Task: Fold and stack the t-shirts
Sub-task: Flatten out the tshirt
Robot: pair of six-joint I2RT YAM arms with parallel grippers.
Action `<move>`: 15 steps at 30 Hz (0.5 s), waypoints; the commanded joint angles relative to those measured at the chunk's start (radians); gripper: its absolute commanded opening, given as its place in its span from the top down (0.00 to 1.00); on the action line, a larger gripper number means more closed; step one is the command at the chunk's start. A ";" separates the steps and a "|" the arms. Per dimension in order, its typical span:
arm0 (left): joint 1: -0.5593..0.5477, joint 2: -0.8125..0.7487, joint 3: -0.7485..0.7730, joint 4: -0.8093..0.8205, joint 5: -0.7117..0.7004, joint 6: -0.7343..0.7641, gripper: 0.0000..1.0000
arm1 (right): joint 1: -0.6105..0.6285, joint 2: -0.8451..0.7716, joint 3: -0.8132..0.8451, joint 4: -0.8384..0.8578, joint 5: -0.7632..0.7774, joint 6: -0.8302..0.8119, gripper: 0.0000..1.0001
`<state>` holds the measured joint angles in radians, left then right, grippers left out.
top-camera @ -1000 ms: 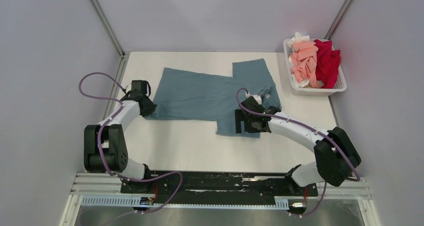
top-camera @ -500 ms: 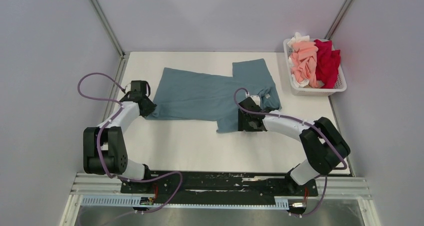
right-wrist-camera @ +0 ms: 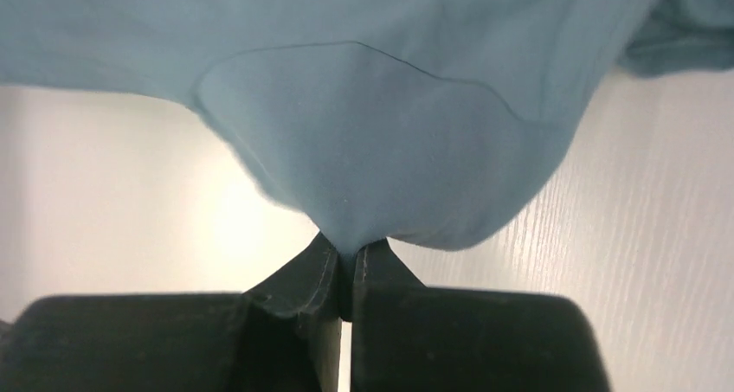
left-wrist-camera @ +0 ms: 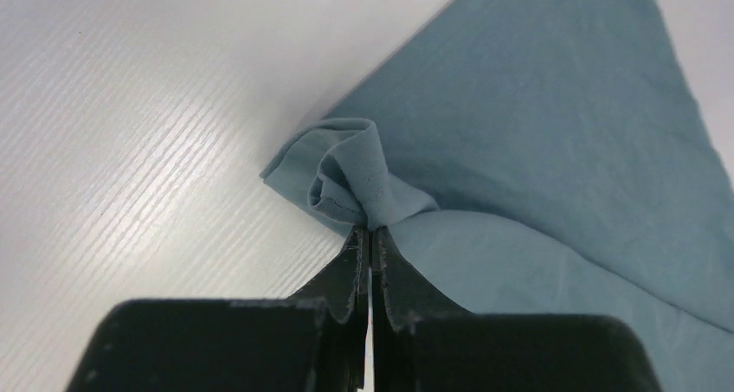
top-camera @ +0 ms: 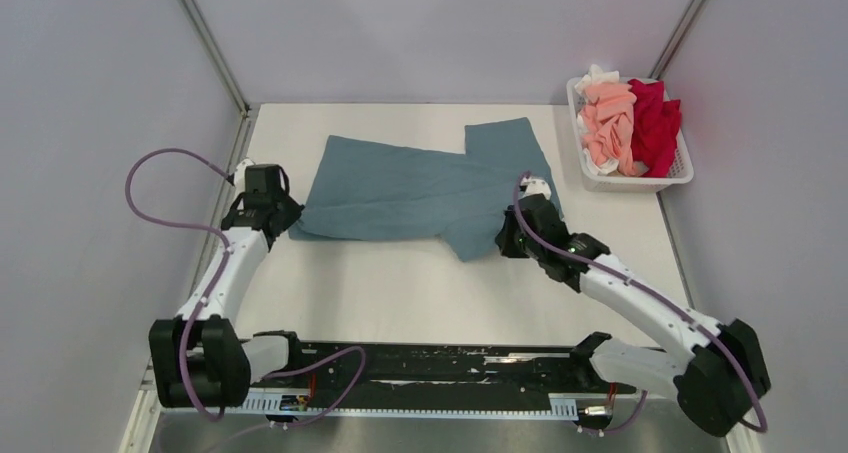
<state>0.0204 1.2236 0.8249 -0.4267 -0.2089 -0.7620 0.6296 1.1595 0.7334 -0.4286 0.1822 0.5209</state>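
Observation:
A dusty blue-grey t-shirt [top-camera: 420, 188] lies spread across the white table. My left gripper [top-camera: 285, 219] is shut on its bunched near-left corner [left-wrist-camera: 359, 189], which puckers up at the fingertips. My right gripper [top-camera: 507, 243] is shut on the shirt's near edge by the sleeve, and the cloth [right-wrist-camera: 372, 176] hangs lifted off the table in a taut fold. More t-shirts, salmon pink [top-camera: 607, 123], crimson red [top-camera: 655, 123] and a bit of white [top-camera: 598, 76], are heaped in the basket.
A white slatted plastic basket [top-camera: 630, 181] stands at the table's far right. Grey walls close in the table at the back and both sides. A metal rail runs along the left table edge [top-camera: 232, 163].
My right gripper has gone from open to shut on the shirt's near edge and pulled it up, shrinking the near flap. The left arm has shifted slightly left, still gripping its corner.

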 commanded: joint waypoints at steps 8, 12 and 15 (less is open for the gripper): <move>0.006 -0.394 0.053 -0.035 0.085 -0.020 1.00 | -0.003 -0.349 0.133 -0.044 0.100 -0.124 1.00; 0.006 -0.435 0.216 -0.073 0.074 -0.002 1.00 | -0.001 -0.373 0.331 -0.041 0.152 -0.185 1.00; 0.006 -0.447 0.355 -0.109 0.086 0.011 1.00 | -0.001 -0.369 0.477 -0.001 0.160 -0.252 1.00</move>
<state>0.0204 0.8143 0.9962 -0.5415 -0.1287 -0.7685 0.6296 0.8242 1.0069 -0.5251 0.2836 0.3794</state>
